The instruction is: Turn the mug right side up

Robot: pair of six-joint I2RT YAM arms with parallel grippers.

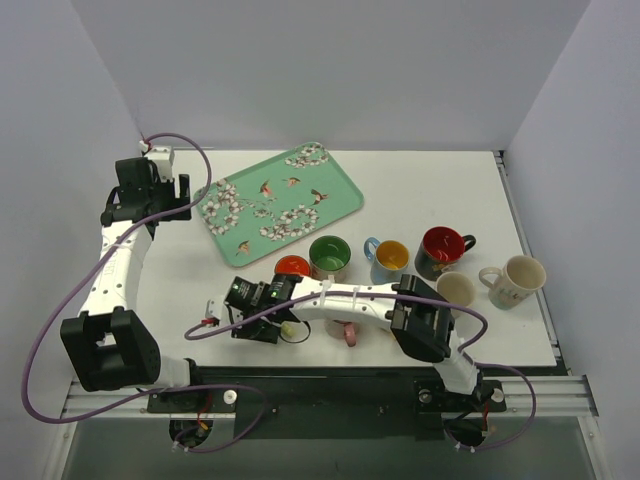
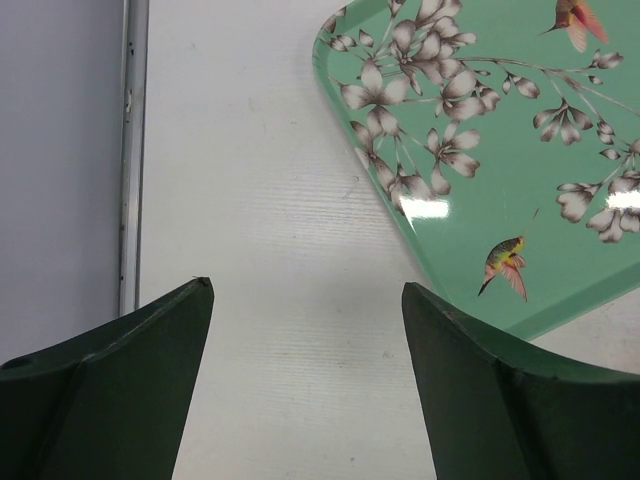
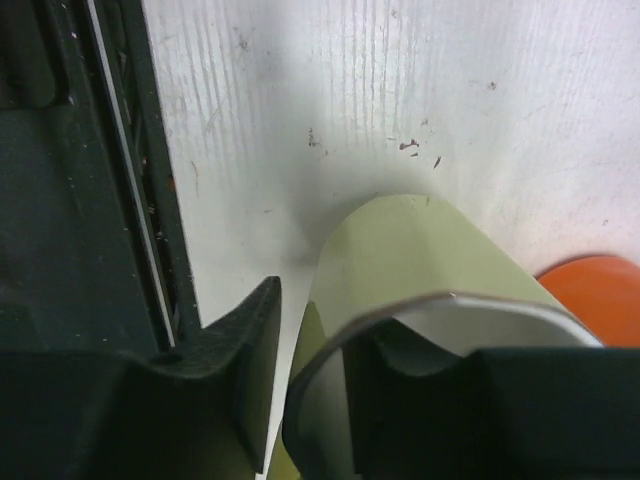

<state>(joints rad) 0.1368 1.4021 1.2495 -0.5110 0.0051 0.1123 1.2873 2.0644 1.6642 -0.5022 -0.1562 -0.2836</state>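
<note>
Right wrist view: the mug [image 3: 430, 240], its wall between the right gripper's opening fingers, is best rolled slowly rim-up and lowered squarely onto the desk [image 3: 400, 80].

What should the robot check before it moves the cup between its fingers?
1. Grip: the right tool is opening around the pale green mug's wall, one finger inside: not ok.
2. Mug right side up: cannot tell.
3. Gap to the orange mug beside it: cannot tell.
4. The left tool is open and holds nothing: ok.
5. Left tool is over by the tray, away from the mugs: ok.
</note>
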